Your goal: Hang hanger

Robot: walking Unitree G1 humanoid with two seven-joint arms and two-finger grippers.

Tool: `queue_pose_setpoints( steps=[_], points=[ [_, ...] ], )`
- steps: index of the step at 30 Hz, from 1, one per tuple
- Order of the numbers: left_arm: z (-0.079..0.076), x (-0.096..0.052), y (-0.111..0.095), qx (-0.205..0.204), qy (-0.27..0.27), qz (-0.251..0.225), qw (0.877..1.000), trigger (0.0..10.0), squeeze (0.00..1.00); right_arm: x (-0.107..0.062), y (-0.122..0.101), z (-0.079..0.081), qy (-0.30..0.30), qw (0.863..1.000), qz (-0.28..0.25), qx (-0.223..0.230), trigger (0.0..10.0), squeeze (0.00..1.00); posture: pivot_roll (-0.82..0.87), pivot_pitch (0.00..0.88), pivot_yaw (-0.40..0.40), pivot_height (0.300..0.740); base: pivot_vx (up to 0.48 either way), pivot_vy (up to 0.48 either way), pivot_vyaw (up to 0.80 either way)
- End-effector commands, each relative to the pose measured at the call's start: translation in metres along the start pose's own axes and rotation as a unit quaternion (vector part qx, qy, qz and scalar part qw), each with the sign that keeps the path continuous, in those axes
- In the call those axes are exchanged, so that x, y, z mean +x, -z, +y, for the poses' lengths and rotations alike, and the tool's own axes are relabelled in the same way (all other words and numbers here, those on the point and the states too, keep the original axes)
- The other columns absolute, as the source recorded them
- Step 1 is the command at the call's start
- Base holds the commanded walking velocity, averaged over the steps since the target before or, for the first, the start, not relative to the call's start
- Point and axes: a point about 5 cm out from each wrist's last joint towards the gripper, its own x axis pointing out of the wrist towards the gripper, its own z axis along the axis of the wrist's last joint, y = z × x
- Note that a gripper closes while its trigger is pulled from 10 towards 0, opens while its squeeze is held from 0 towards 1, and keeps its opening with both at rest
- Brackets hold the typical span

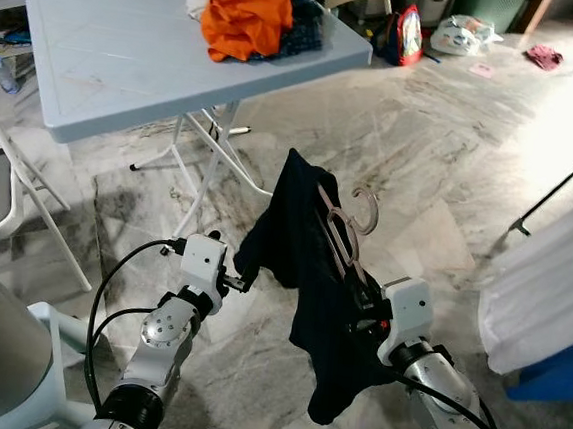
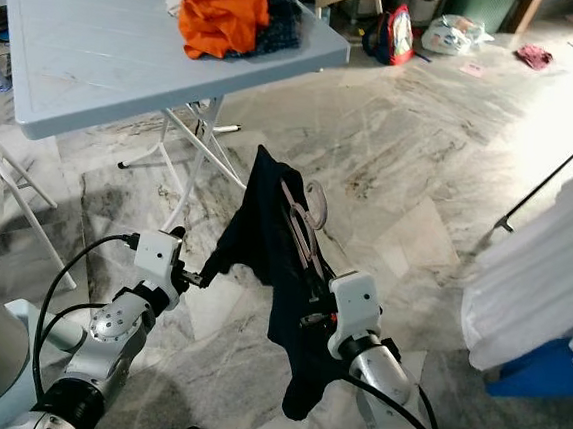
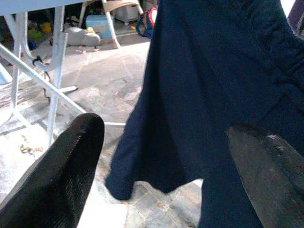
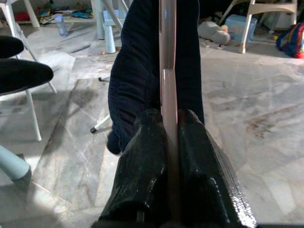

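Standing on open marble floor, worktop edge ahead-left. Right tool clamping hanger carrying dark garment; left tool gaping beside garment's hem.

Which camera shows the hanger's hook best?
The left eye view: the hanger's hook curls clear of the dark garment against the pale floor. The right eye view shows it partly against the cloth. The right wrist view shows the hanger's bar clamped in the right gripper; the left wrist view shows the garment.

2 silver arms, white wrist blocks, looping black cables, black-fingered left pincer
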Motion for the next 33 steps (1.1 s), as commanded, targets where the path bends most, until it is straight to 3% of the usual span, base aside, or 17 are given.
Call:
queue_pose_setpoints(
  steps=[1,13,22,33],
  points=[
    [0.000,-0.002,0.005,-0.004,0.000,0.010,1.000,10.0,0.00,0.001,-0.006,0.002,-0.002,1.000,-0.022,0.001,10.0,0.00,-0.05,0.133,0.021,0.740,0.349,0.000,0.00],
    [-0.002,-0.003,0.008,-0.010,0.002,0.015,1.000,10.0,0.00,-0.001,-0.006,0.004,-0.004,1.000,-0.023,0.003,10.0,0.00,-0.05,0.137,0.020,0.740,0.340,0.000,0.00],
    [-0.003,-0.002,0.007,-0.015,-0.003,0.012,1.000,10.0,0.00,-0.002,-0.005,0.005,-0.012,1.000,-0.020,0.003,10.0,0.00,-0.05,0.143,0.015,0.740,0.000,0.000,0.00],
    [-0.018,0.014,-0.023,-0.077,0.064,-0.050,0.994,10.0,0.00,-0.001,-0.005,0.018,-0.079,0.997,-0.012,-0.006,10.0,0.00,-0.05,0.144,0.016,0.740,0.000,0.000,0.00]
  ],
)
